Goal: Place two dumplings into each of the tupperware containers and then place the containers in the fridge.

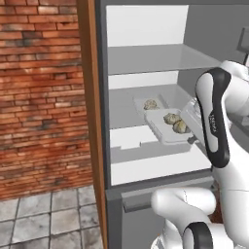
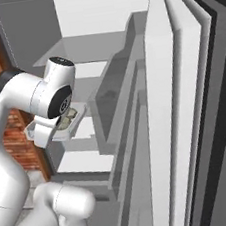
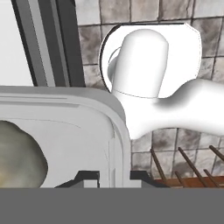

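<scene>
Step in hand: stowing the second of the two tupperware containers in the fridge (image 1: 146,58). Loading looks finished on this one, so what remains is the placement. The fingers (image 3: 113,176) are clamped on the rim of the carried container (image 1: 168,127); in the hand view the two dark tips sit either side of the tray wall at its rounded corner, gap narrow, rim between them. That container hangs at the fridge opening, about level with the middle glass shelf (image 1: 146,114), partly over its front edge; whether its base touches the shelf can't be told. Contents: two dumplings (image 1: 176,122) side by side, seen from the left base camera; one of them sits just inboard of the fingers in the hand view. The other container (image 1: 146,104) already rests on the same shelf, beyond the fingers and deeper in the fridge, just beside the held one, with at least one dumpling (image 1: 151,104) visible; a second can't be confirmed because the near tray and the arm block part of it. Next move, as a judgement: push the held container further onto the shelf, keep it level so the dumplings don't roll, set it down without shoving the back tray, then part the fingers and pull straight out. Risk: rim-only grip lets the tray tilt.
</scene>
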